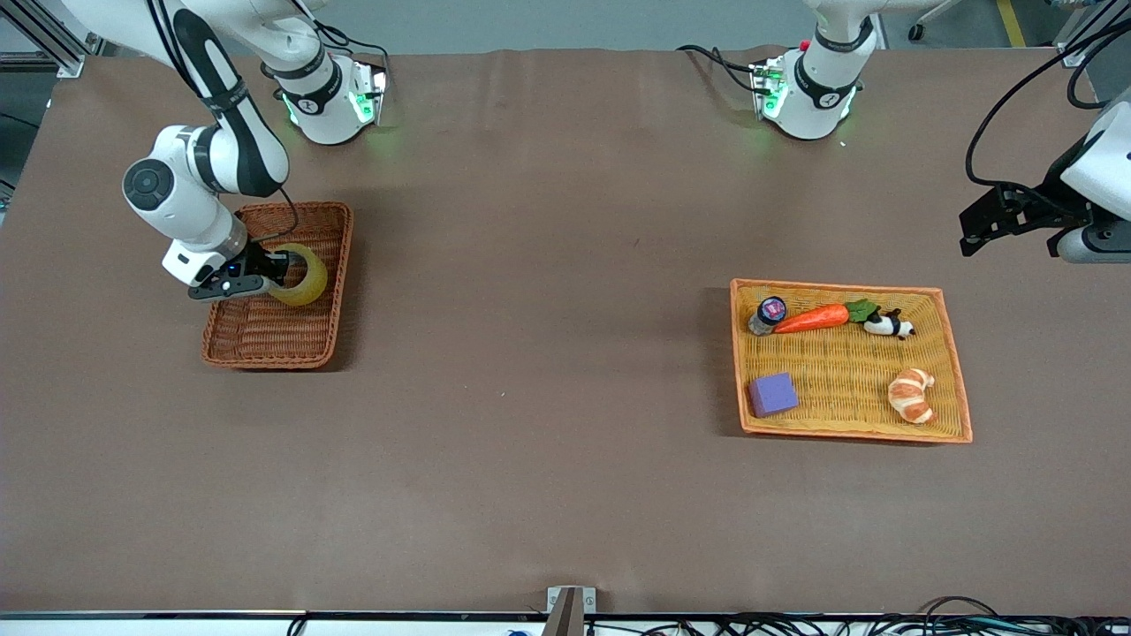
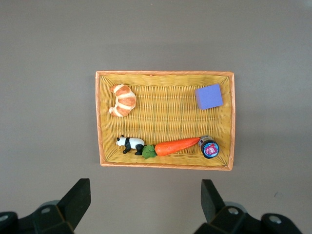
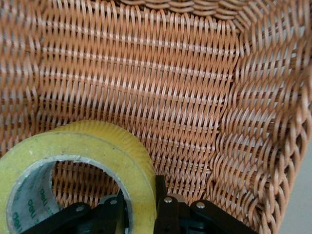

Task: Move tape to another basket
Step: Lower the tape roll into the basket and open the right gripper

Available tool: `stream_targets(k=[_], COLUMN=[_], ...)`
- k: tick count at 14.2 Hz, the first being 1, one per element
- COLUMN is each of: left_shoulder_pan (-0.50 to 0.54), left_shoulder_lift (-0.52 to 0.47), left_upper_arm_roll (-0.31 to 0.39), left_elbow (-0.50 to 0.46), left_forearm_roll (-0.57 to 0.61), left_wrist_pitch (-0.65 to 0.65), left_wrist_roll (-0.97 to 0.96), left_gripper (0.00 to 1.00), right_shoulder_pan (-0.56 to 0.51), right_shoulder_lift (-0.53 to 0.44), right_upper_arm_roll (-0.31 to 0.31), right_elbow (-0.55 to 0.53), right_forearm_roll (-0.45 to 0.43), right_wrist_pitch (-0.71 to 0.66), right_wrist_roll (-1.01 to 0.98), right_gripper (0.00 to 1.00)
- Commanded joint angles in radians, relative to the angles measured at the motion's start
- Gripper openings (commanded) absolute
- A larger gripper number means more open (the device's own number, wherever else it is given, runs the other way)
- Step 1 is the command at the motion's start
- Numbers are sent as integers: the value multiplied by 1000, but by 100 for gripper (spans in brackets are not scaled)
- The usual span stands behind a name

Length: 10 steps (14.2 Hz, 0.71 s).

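Note:
The yellowish tape roll [image 1: 303, 276] is held by my right gripper [image 1: 276, 281] just inside the reddish-brown wicker basket [image 1: 311, 349] at the right arm's end of the table. In the right wrist view the tape [image 3: 107, 146] has one finger inside its grey core and one finger [image 3: 161, 195] outside, shut on the ring's wall, with the basket floor [image 3: 161, 83] close below. My left gripper [image 1: 1016, 216] is open and empty, waiting high up near the left arm's end of the table; its fingertips [image 2: 78, 197] show spread wide.
A shallow orange-yellow woven tray [image 1: 839, 367] lies toward the left arm's end, holding a purple cube [image 1: 773, 394], a croissant [image 1: 912, 395], a carrot [image 1: 817, 318], a small panda [image 1: 888, 326] and a small jar [image 1: 768, 314]. It also shows in the left wrist view [image 2: 165, 117].

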Motion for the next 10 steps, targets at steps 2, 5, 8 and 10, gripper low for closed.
stream_targets(k=[2,5,8,10], left_shoulder_pan=[1,3,3,7], left_shoulder_lift=[-10,-10,-10,-13], left_upper_arm_roll=[-4,-6,-6,-4], left_elbow=[0,0,1,1], left_forearm_roll=[19,19,19,5], left_wrist_pitch=[-4,-6,-9,-10], left_wrist_roll=[3,12,20,24], left_gripper=[100,100,100,100], right_shoulder_pan=[2,2,-30,-42], right_shoulder_lift=[-10,-34,-174,-196], right_upper_arm_roll=[1,4,10,25], right_elbow=[-10,4,166,327], right_forearm_roll=[0,0,0,0], right_wrist_pitch=[9,-31,-335,-496], right_wrist_roll=[-5,3,28,76], right_gripper=[66,100,100,100])
